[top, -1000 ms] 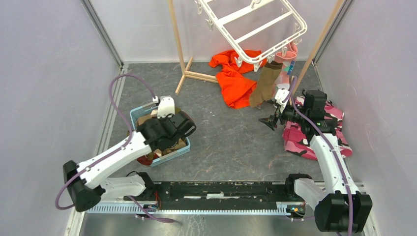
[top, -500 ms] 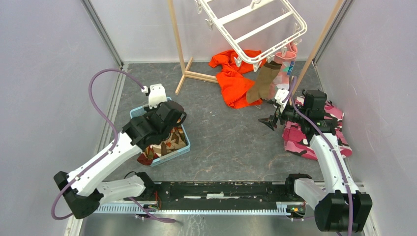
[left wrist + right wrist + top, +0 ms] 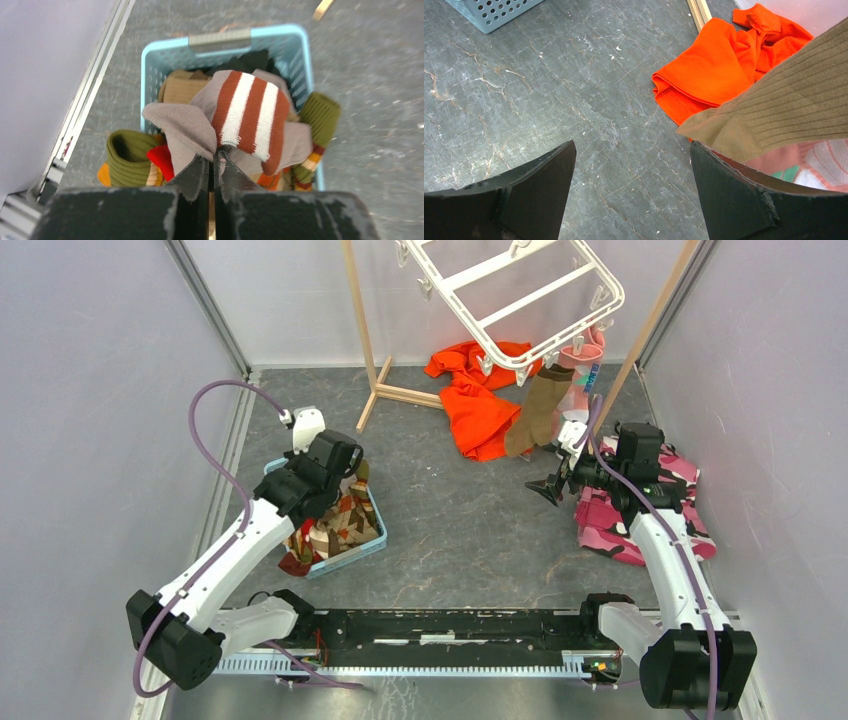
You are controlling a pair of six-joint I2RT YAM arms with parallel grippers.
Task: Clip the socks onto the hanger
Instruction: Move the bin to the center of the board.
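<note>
- One grey table [image 3: 460, 530] fills most of the top view.
- Two arms are fixed at the bottom edge. One reaches up on the left side and one on the right.
- One white hanger [image 3: 510, 300] is at the top middle of the top view. It is tilted, and small clips dangle round its edge.
- A wooden stand [image 3: 372, 370] is at the top, with a leg on each side of the hanger.
- An orange cloth [image 3: 480, 405] lies in a heap on the table, just under the hanger.
- A pink cloth [image 3: 605, 525] lies on the table at the right, partly under the right arm.
- A blue basket [image 3: 150, 65] is at the left middle of the top view, full of socks [image 3: 182, 87]. One green sock [image 3: 125, 155] hangs over its left wall.
- A brown sock [image 3: 535, 415] hangs from a clip on the hanger's lower right edge. Its toe reaches down in front of the orange cloth.
- A pink sock [image 3: 585, 360] hangs just beside the brown one, on its right.
- A striped sock [image 3: 247, 112], red-brown and white with grey parts, is on top of the pile in the basket.
- The left claw [image 3: 216, 157] is over the basket. Its jaws are pressed tight together, pinching the grey part of the striped sock.
- The right claw [image 3: 633, 147] is just below the brown sock. Its jaws are spread wide and nothing is between them.
</note>
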